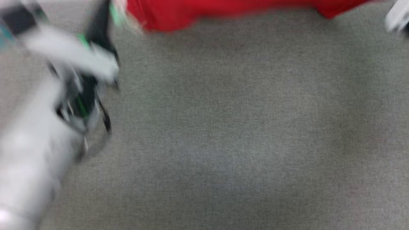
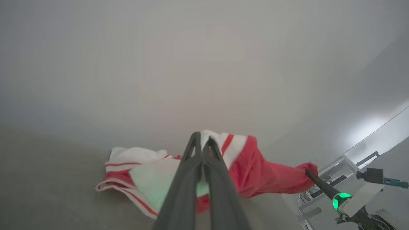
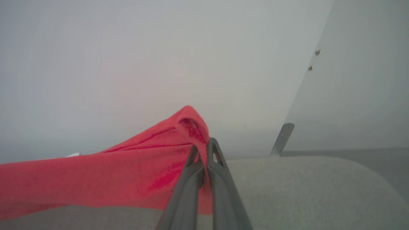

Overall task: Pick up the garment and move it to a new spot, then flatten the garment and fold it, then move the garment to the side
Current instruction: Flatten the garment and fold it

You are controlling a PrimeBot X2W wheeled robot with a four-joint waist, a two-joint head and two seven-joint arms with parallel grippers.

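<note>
The left gripper (image 2: 202, 142) is pressed together on the white, red-striped sleeve trim of the garment (image 2: 255, 172), and the right gripper (image 3: 204, 145) pinches a bunched peak of its red cloth. The garment hangs stretched between the 2, its lower folds seemingly resting on the grey surface (image 1: 223, 127) toward its far side. Gripping 2 separated points likely serves to spread the cloth for carrying and laying flat
</note>
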